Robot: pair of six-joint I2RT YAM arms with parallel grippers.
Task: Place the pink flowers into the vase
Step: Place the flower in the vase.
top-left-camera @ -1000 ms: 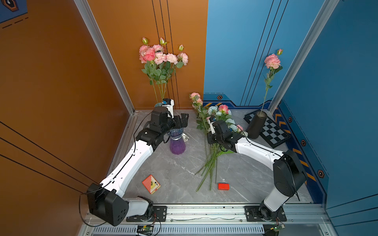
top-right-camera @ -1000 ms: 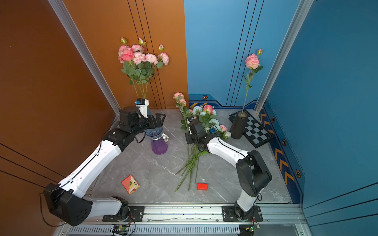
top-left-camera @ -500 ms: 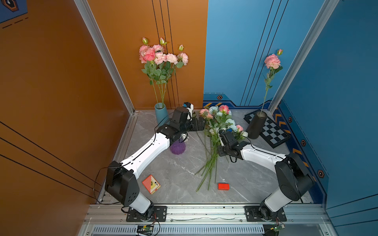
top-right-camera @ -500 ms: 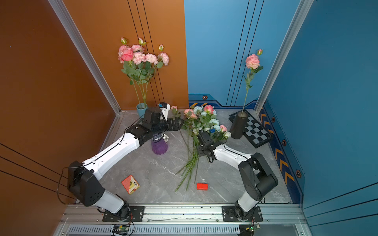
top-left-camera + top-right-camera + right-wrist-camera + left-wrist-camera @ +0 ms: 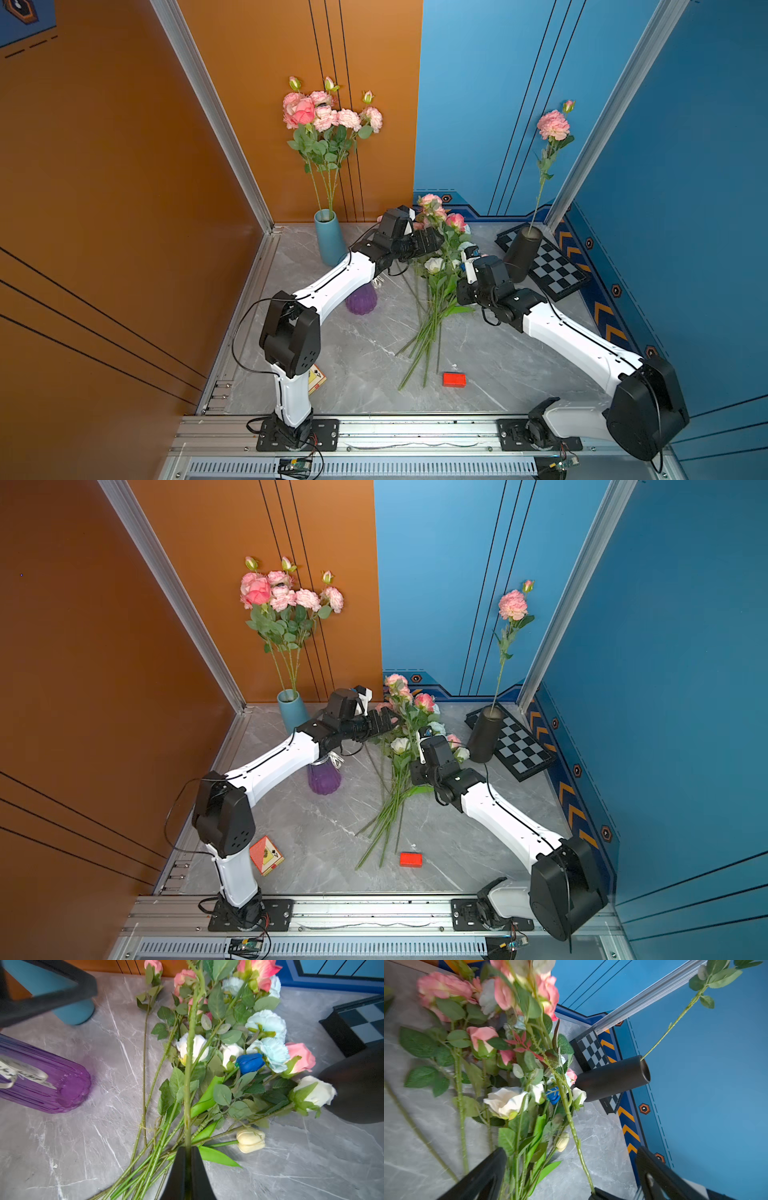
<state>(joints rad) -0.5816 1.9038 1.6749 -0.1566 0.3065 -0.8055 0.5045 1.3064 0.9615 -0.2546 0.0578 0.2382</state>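
Reaching over the tabletop in both top views, the left gripper (image 5: 430, 241) stood spread wide beside the pink heads of a raised stem (image 5: 432, 205), while the right gripper (image 5: 415, 775) was clamped low on that stem above the flower pile (image 5: 395, 796); more pink flowers (image 5: 328, 114) stood in the teal vase (image 5: 328, 241). Left wrist: fingers (image 5: 483, 1176) apart, stems between them, contact unclear. Right wrist: jaws pinched on the thorny stem (image 5: 189, 1076); purple vase (image 5: 41, 1084) beside.
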